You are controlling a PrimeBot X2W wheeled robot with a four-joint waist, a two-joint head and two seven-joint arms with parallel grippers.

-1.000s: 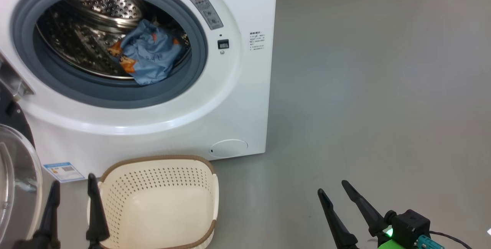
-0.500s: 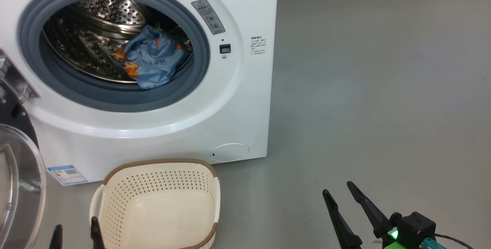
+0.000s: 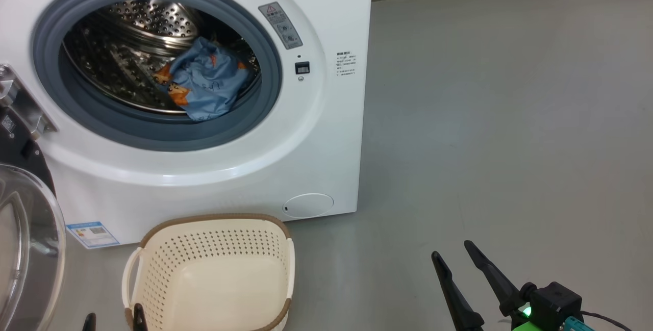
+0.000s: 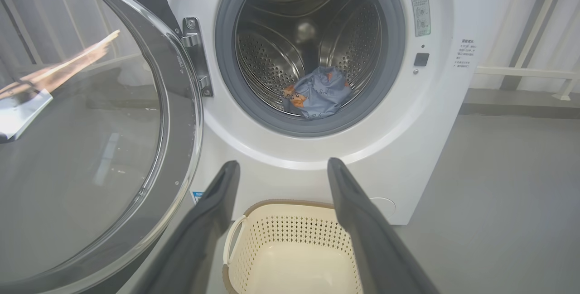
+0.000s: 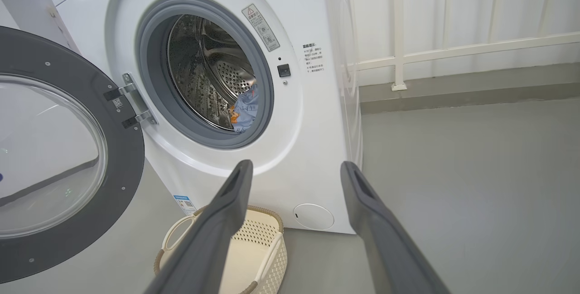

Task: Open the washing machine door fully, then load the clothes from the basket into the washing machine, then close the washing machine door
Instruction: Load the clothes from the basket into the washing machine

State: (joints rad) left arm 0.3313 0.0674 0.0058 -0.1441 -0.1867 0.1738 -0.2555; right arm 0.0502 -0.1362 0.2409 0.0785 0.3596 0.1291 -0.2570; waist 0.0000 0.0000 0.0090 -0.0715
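Both end effectors checked. My left gripper [image 4: 282, 167] stands wide with nothing between its fingers. My right gripper [image 5: 295, 166] is equally wide and bare. Both hang short of the washing machine [image 3: 326, 132], above the grey floor [image 3: 510, 117].

Head view: looks down into the steel drum [image 3: 122, 60]. Of the washing machine door [image 3: 25, 249] it gives an edge of the glass bowl at the far left.

Right wrist view: gives the door's broad black frame and clear centre, swung wide to the left of the opening on its metal hinge [image 5: 136, 103]. A white railing [image 5: 453, 51] runs behind the machine.

Left wrist view: looks straight into the drum, with the door's glass close on the left.

The clothes [image 3: 204, 83] lie bunched low in the drum, toward its right side, against the inner lip of the grey gasket [image 3: 153, 134]. They are light blue cloth with orange figures, crumpled. The basket [image 3: 214, 217] sits on the floor just in front of the machine, its perforated walls and plain bottom in full sight.
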